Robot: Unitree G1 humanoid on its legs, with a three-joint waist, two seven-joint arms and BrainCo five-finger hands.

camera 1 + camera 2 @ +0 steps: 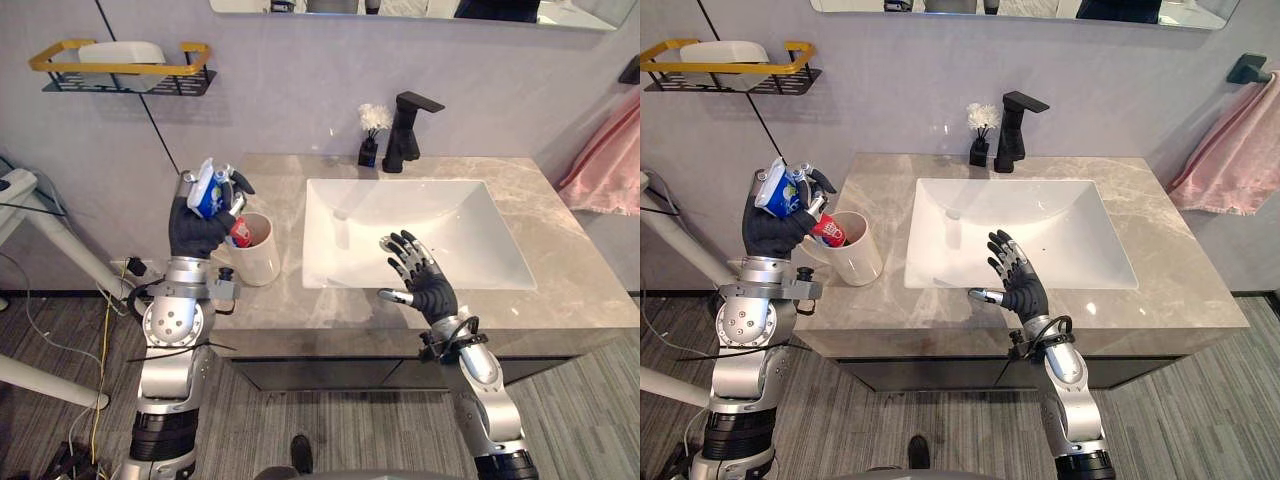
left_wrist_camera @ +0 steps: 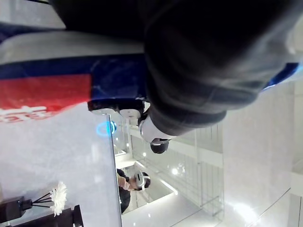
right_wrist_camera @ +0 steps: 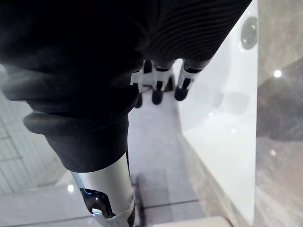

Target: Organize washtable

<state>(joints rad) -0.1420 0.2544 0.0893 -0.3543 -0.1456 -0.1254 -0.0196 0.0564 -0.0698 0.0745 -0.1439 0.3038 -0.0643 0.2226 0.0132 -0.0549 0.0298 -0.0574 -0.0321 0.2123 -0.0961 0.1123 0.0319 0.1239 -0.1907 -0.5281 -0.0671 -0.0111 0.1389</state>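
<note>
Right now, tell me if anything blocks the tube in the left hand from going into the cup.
Nothing visible does. The left hand grips the tube with its red end right at the open mouth of the cup; the right hand hangs open over the sink, well aside.

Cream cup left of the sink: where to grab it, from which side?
Probably its round side wall, from the white sink's side: the cream cup stands upright, and the left hand holds a blue-white-red tube over its mouth.
</note>
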